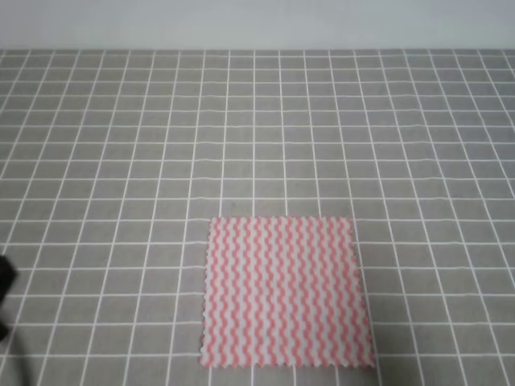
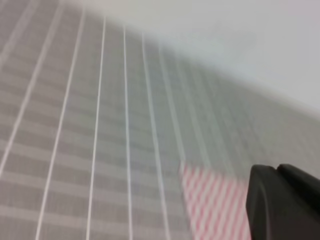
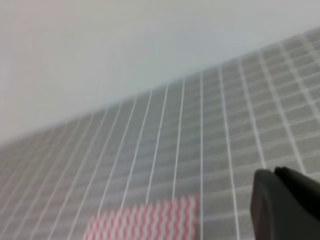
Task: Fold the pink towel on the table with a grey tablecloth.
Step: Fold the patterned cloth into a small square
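Observation:
The pink towel (image 1: 286, 293) lies flat and unfolded on the table with a grey tablecloth (image 1: 257, 137), near the front edge and slightly right of centre. It has pink-and-white wavy stripes and zigzag edges. A dark bit of my left arm (image 1: 4, 293) shows at the left edge, well left of the towel. In the left wrist view the left gripper (image 2: 282, 205) is a black block at lower right, above the towel's corner (image 2: 215, 205). In the right wrist view the right gripper (image 3: 286, 205) is a black block at lower right, with the towel (image 3: 150, 220) to its left. Neither gripper touches the towel.
The grid-printed grey cloth runs back to a pale wall (image 1: 257, 24) at the far edge. Nothing but the towel lies on the cloth. Both wrist views are blurred.

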`<move>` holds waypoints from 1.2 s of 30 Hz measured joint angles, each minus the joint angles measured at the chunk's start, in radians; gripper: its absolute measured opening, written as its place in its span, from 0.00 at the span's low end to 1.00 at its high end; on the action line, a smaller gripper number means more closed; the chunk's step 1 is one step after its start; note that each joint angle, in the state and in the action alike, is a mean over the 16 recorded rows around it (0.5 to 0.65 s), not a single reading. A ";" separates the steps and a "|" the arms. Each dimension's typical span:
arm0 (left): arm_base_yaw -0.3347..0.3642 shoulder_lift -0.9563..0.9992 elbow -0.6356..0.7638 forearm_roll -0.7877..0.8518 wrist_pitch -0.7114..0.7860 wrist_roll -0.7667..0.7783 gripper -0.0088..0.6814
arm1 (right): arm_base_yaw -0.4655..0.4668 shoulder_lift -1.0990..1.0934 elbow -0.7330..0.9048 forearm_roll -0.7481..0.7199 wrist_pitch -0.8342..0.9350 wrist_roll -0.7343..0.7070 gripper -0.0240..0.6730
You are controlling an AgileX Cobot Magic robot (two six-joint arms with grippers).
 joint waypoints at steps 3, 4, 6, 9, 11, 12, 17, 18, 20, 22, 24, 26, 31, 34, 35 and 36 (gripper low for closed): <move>0.000 0.104 -0.058 0.002 0.067 0.048 0.01 | 0.000 0.086 -0.057 -0.040 0.083 0.000 0.01; 0.000 0.135 -0.073 -0.002 0.085 0.067 0.01 | 0.000 0.113 -0.073 -0.053 0.111 0.000 0.01; 0.000 0.196 -0.099 -0.009 0.116 0.107 0.01 | 0.000 0.160 -0.098 -0.071 0.165 -0.004 0.01; 0.000 0.267 -0.122 -0.046 0.146 0.189 0.01 | 0.000 0.213 -0.119 -0.088 0.234 -0.009 0.01; -0.004 0.301 -0.126 -0.090 0.150 0.253 0.01 | 0.000 0.240 -0.126 -0.091 0.273 -0.016 0.01; -0.006 0.316 -0.127 -0.116 0.151 0.287 0.01 | 0.000 0.251 -0.128 -0.090 0.289 -0.019 0.01; -0.041 0.384 -0.127 -0.288 0.133 0.473 0.01 | 0.000 0.284 -0.129 -0.039 0.354 -0.060 0.01; -0.053 0.398 -0.127 -0.325 0.125 0.514 0.01 | 0.001 0.288 -0.129 -0.027 0.365 -0.069 0.01; -0.083 0.428 -0.127 -0.397 0.106 0.590 0.01 | 0.001 0.292 -0.129 -0.002 0.382 -0.086 0.01; -0.124 0.461 -0.127 -0.474 0.079 0.669 0.01 | 0.001 0.294 -0.129 0.021 0.394 -0.101 0.01; -0.167 0.495 -0.128 -0.539 0.048 0.734 0.01 | 0.001 0.294 -0.129 0.046 0.403 -0.117 0.01; -0.216 0.531 -0.129 -0.597 0.014 0.792 0.01 | 0.002 0.295 -0.129 0.068 0.409 -0.130 0.01; -0.332 0.616 -0.144 -0.688 -0.059 0.891 0.01 | 0.002 0.321 -0.132 0.093 0.411 -0.149 0.01; -0.385 0.656 -0.156 -0.712 -0.090 0.920 0.01 | 0.002 0.352 -0.142 0.086 0.410 -0.153 0.01; -0.399 0.667 -0.160 -0.718 -0.099 0.927 0.01 | 0.002 0.366 -0.147 0.082 0.410 -0.155 0.01; -0.410 0.676 -0.164 -0.722 -0.106 0.933 0.01 | 0.002 0.382 -0.154 0.079 0.410 -0.158 0.01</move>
